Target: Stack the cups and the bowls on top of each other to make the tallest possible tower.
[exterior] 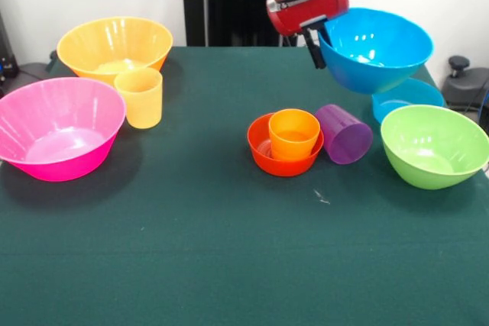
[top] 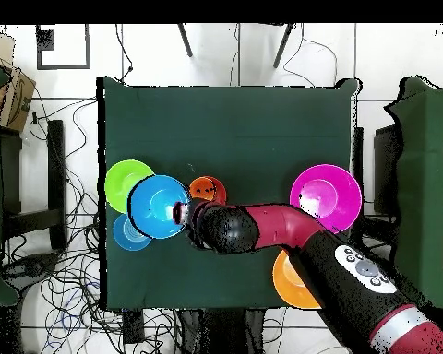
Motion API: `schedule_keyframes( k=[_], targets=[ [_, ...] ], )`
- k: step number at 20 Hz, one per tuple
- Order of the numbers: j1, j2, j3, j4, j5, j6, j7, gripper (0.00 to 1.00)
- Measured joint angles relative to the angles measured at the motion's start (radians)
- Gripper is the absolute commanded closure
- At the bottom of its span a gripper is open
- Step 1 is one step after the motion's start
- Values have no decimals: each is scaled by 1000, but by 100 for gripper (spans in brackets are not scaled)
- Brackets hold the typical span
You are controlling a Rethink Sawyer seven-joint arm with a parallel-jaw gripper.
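Note:
My gripper [exterior: 318, 51] is shut on the left rim of the medium blue bowl [exterior: 376, 50] and holds it tilted above the table's right back part; one dark finger [exterior: 314, 47] shows outside the rim. In the overhead view the gripper [top: 181, 212] and blue bowl [top: 156, 206] hang over the table's left side. The tower, the orange cup [exterior: 294, 133] upright in the small red-orange bowl [exterior: 281, 158], stands mid-table and also shows in the overhead view [top: 207, 191]. The purple cup [exterior: 344, 133] lies on its side beside it. The wide purple bowl is out of view.
The small blue bowl [exterior: 409, 97] sits under the held bowl, with the lime green bowl [exterior: 435, 145] in front of it. The yellow-orange cup [exterior: 139, 97] stands at the left between the big yellow bowl [exterior: 114, 45] and the big pink bowl [exterior: 57, 127].

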Motion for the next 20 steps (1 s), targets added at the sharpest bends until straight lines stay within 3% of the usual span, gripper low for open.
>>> schedule_keyframes(
  k=[20],
  targets=[
    [1,8,-19,65,1,-129,0,100]
  ],
)
